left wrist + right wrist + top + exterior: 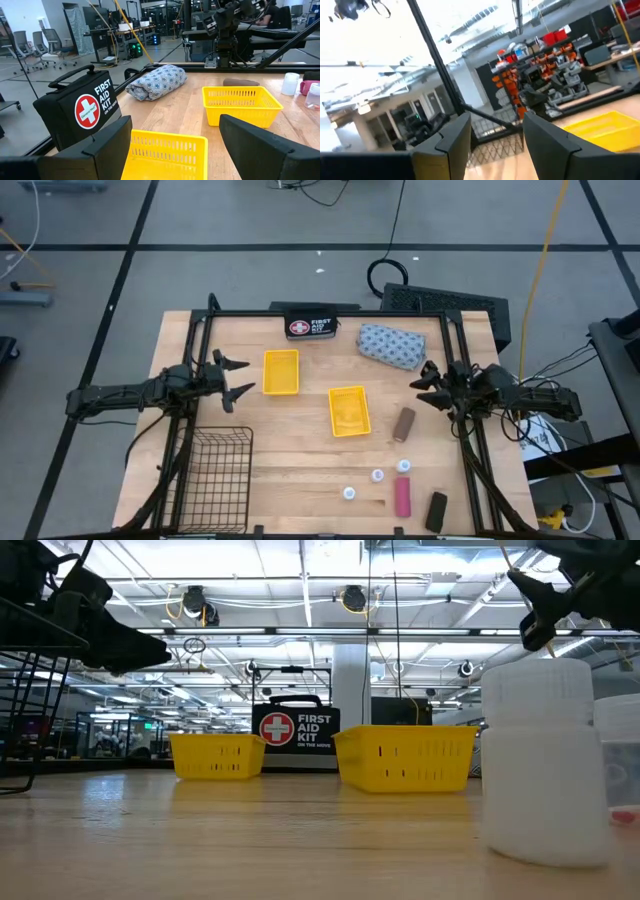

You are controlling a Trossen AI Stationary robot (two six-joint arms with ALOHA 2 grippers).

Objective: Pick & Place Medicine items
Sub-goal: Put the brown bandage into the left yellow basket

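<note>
From above, both yellow trays (281, 372) (348, 411) sit empty on the tabletop (300, 460); the left claw (236, 377) and right claw (425, 385) hover with fingers apart. The patterned pouch (391, 345), brown oblong (404, 423), three white containers (377, 476), pink bar (402, 497) and black block (436, 511) lie loose. At table height, one white container (545, 760) looms near, wholly inside the frame. The left wrist shows the First Aid case (82, 110) beside the pouch.

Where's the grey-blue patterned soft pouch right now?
In the high view the grey-blue patterned soft pouch lies at the table's far edge, right of the black first aid case and just left of the right gripper.
</note>
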